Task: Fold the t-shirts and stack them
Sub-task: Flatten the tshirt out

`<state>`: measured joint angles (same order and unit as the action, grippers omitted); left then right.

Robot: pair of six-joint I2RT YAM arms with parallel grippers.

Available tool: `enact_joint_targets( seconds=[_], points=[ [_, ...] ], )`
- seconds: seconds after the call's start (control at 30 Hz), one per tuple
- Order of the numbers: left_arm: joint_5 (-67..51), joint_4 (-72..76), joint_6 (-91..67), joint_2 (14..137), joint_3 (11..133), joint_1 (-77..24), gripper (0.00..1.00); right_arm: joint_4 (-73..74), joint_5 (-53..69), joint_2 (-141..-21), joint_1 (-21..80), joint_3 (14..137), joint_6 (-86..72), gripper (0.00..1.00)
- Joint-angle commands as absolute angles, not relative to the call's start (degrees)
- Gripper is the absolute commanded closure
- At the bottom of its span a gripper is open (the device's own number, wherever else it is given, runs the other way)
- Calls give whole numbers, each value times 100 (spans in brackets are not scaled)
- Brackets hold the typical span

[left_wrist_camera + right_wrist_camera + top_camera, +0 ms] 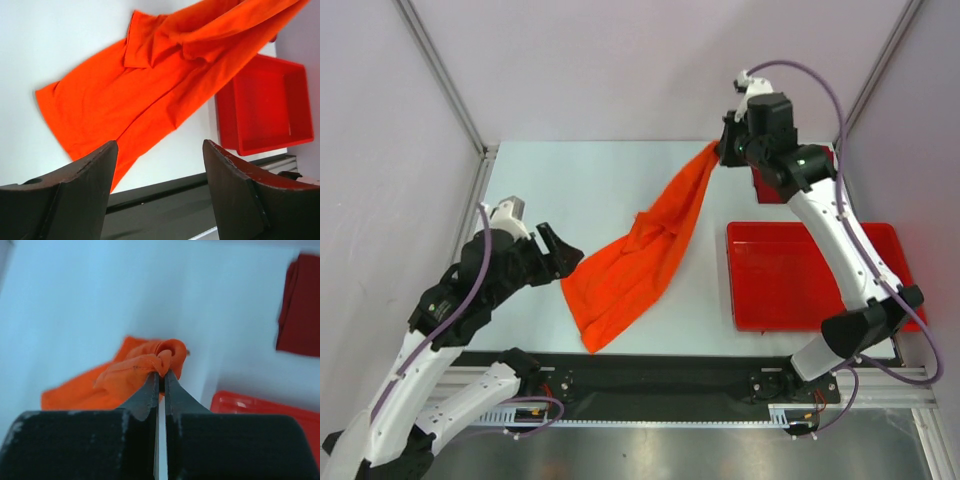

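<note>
Pale bench (570, 180) is crossed by the orange t-shirt (630, 270), draped from centre to upper right of frame, its bunched corner pinched in the closed right tool (161, 376); the left tool (160, 146) is held open and empty at lower left. That thin pinch could be lost under the cloth's weight.

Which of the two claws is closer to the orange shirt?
Right. The right gripper is shut on one end of the orange shirt, holding that end up. The left gripper stands open by the shirt's low end, apparently not touching it.
</note>
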<state>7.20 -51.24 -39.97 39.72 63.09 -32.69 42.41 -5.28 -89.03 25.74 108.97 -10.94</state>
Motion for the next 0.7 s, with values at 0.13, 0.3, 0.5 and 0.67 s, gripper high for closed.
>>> enact_joint_targets(
  seconds=[0.13,0.3,0.5,0.67],
  points=[
    [168,-4957,-3972,4912,6118,-3252,26,3727,-377,-8886,2084,9713,-1055,100],
    [123,-5001,-4289,5317,5538,-3576,30,3876,-229,-8842,1626,9440,-1169,100],
    [623,-5422,-5026,5520,4826,-4533,38,3929,-62,-8895,1599,9308,-1195,100],
    [817,-5458,-5730,5406,4246,-4834,47,3762,316,-8833,1591,9036,-1318,100]
  ],
)
